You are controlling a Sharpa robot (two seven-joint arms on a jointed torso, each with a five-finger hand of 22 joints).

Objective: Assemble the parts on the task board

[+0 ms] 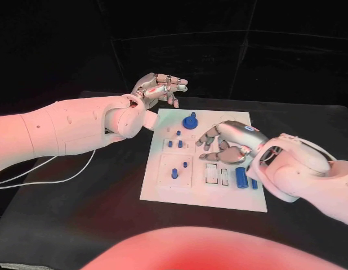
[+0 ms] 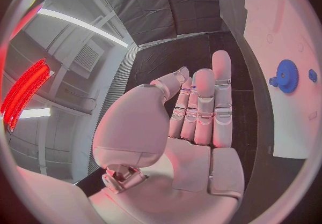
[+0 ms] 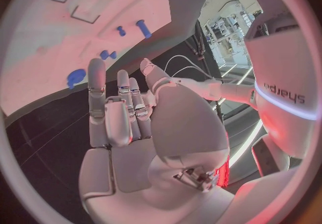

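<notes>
The white task board (image 1: 162, 188) lies in the middle of the black table. A blue gear (image 1: 191, 122) stands near its far edge, with small blue pegs (image 1: 175, 144) just in front of it. Two blue pieces (image 1: 175, 172) sit in a square recess at the near left. A blue cylinder (image 1: 240, 176) lies at the right edge. My left hand (image 1: 157, 87) hovers off the far left corner, fingers out, holding nothing. My right hand (image 1: 227, 143) hangs over the board's right middle, fingers spread and empty. The gear (image 2: 287, 76) appears beside my left hand (image 2: 195, 122). The pegs (image 3: 143, 28) lie beyond my right hand (image 3: 127, 122).
A thin white cable (image 1: 60, 174) curls on the table to the left of the board, under my left arm. Two narrow rectangular slots (image 1: 213, 173) are cut in the board beside the blue cylinder. Bare black table (image 1: 76, 225) runs along the near side.
</notes>
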